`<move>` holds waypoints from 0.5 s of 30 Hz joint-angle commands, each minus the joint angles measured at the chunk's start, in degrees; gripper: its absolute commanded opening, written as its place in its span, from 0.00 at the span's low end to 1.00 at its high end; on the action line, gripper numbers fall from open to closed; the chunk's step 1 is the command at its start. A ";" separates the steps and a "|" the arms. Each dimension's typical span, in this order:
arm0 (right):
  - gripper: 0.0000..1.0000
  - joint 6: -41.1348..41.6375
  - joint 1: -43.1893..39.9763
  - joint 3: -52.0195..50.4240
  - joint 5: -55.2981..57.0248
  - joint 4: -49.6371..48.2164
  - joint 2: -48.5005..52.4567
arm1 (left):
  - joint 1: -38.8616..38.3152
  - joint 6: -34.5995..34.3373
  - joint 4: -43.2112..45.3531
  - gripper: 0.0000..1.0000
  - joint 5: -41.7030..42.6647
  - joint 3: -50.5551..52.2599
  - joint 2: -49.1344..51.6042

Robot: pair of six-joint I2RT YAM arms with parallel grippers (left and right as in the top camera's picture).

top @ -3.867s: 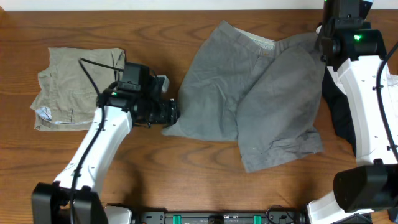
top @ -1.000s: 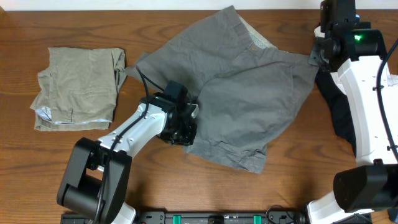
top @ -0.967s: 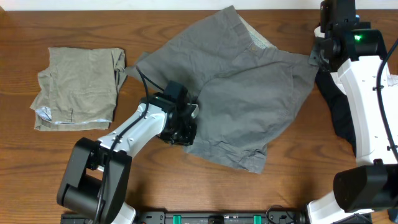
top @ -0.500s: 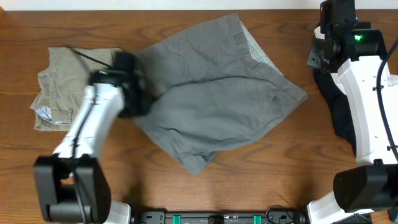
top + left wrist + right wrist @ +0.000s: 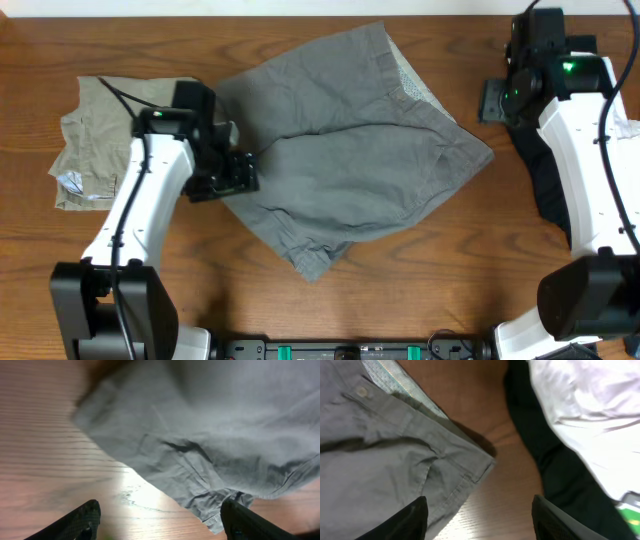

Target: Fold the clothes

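I am looking down past my right gripper, its fingers standing wide apart over the bare wooden table. Grey shorts are lying at the left, showing a pale waistband lining and a button. At the right, a white garment is overlapping a black garment.

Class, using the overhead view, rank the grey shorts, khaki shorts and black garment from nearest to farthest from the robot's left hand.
From the left hand:
1. Grey shorts, right beside it, in the centre.
2. Khaki shorts, on the left side.
3. Black garment, at the far right.
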State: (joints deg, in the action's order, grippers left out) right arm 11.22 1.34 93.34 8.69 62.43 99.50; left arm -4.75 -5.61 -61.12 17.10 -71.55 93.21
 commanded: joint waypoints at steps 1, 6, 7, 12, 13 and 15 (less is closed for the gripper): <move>0.66 -1.18 -2.29 -6.10 -5.09 -3.21 2.01 | -1.86 -0.81 1.60 0.81 1.97 2.69 0.13; 0.71 -0.98 -3.43 -14.43 -5.09 -10.54 3.34 | -5.29 -1.14 4.79 0.82 3.30 5.44 0.44; 0.72 -0.96 -3.45 -15.76 -5.16 -12.02 3.56 | -6.08 -1.11 5.95 0.82 3.26 5.99 0.44; 0.72 -0.26 -3.41 -20.61 -7.23 -17.16 5.07 | -9.38 -1.14 10.01 0.82 3.23 8.37 0.46; 0.72 0.59 -3.43 -21.55 -7.23 -18.21 5.42 | -9.88 -1.11 10.21 0.82 3.23 8.52 0.46; 0.71 1.07 -3.43 -23.47 -7.23 -20.85 6.10 | -10.67 -1.11 10.32 0.82 3.23 8.55 0.46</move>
State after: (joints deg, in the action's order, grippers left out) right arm 11.14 -1.80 71.90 2.44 43.09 104.20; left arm -14.57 -6.22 -50.87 19.59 -63.51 93.27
